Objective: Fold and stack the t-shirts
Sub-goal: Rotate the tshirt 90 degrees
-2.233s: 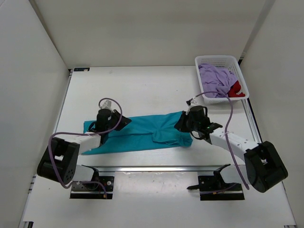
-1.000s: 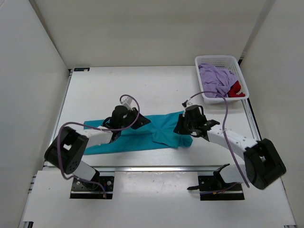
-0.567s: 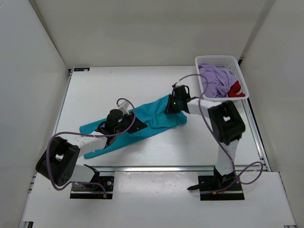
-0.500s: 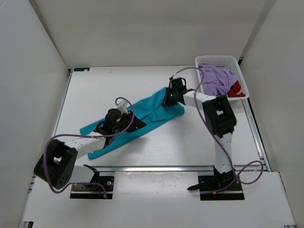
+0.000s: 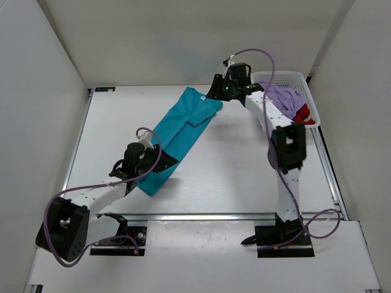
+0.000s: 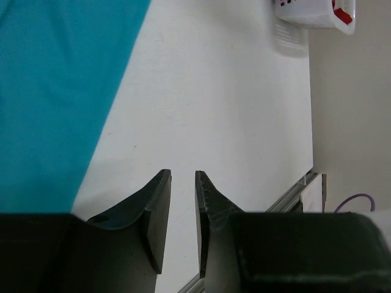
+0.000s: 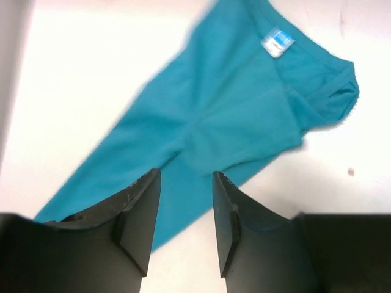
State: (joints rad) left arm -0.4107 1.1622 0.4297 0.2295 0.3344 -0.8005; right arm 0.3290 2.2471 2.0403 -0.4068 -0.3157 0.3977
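Note:
The teal t-shirt (image 5: 180,131) lies flat in a long folded strip, running diagonally from the back middle of the table toward the front left. Its collar end with a white label (image 7: 278,43) points to the back. My right gripper (image 5: 215,91) hovers over that collar end, reaching far back; in the right wrist view it (image 7: 186,174) is open with nothing between the fingers. My left gripper (image 5: 160,163) sits at the strip's near end; in the left wrist view it (image 6: 182,174) is slightly open over bare table, beside the teal cloth (image 6: 55,91). The lavender t-shirt (image 5: 278,97) and red t-shirt (image 5: 303,113) lie bunched in the basket.
The white lattice basket (image 5: 287,76) stands at the back right corner, also seen in the left wrist view as a white basket (image 6: 305,15). A metal rail (image 5: 201,215) runs along the table's front edge. White walls close off the left, back and right sides.
The teal t-shirt swung from lying crosswise to a diagonal, its right end carried to the back. My right gripper opened and let it go; the left gripper parted and released its end.

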